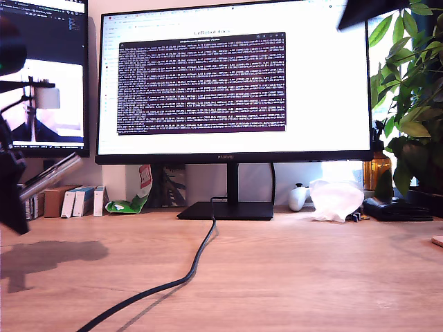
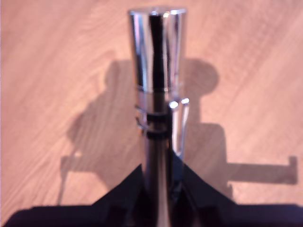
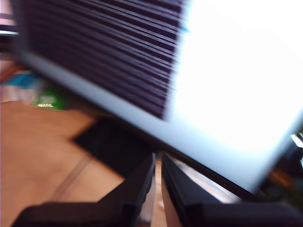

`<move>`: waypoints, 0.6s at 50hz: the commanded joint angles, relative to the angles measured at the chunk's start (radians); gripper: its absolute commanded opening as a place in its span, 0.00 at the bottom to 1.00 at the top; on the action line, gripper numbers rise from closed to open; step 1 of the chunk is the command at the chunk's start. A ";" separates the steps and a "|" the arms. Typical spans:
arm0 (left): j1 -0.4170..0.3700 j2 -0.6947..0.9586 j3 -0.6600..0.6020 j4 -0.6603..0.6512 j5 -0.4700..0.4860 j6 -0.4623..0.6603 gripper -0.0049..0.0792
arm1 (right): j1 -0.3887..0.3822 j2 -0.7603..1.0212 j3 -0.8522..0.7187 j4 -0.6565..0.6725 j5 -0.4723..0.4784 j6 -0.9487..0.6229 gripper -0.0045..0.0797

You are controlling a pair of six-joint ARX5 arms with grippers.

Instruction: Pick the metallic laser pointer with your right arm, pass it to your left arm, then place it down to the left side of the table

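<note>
The metallic laser pointer (image 2: pixel 158 52) is a shiny silver ridged cylinder. It sticks out from between the black fingers of my first gripper (image 2: pixel 161 165), which is shut on it, above the wooden table (image 2: pixel 47 71) and its own shadow. At the exterior view's left the laser pointer (image 1: pixel 52 176) hangs tilted in the air, held by the dark first gripper (image 1: pixel 14 197) well above the table (image 1: pixel 311 277). My second gripper (image 3: pixel 157 165) has its fingers nearly together with nothing between them. It is raised and faces the monitor; that view is blurred.
A large monitor (image 1: pixel 235 79) stands at the back on a black base (image 1: pixel 228 209). A black cable (image 1: pixel 187 273) runs from it toward the front. Small boxes (image 1: pixel 76 200), a white crumpled bag (image 1: pixel 336 199) and a plant (image 1: pixel 412 97) line the back. A dark arm part (image 1: pixel 367 10) shows at the top right.
</note>
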 commanded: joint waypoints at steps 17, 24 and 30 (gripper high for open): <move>0.023 0.249 0.345 -0.340 -0.058 0.072 0.03 | 0.120 -0.177 -0.045 -0.010 -0.014 -0.036 0.04; 0.023 0.309 0.411 -0.429 -0.076 0.076 0.03 | 0.136 -0.190 -0.045 -0.014 -0.015 -0.051 0.04; 0.023 0.366 0.446 -0.493 -0.085 0.074 0.03 | 0.148 -0.192 -0.045 -0.026 -0.020 -0.063 0.04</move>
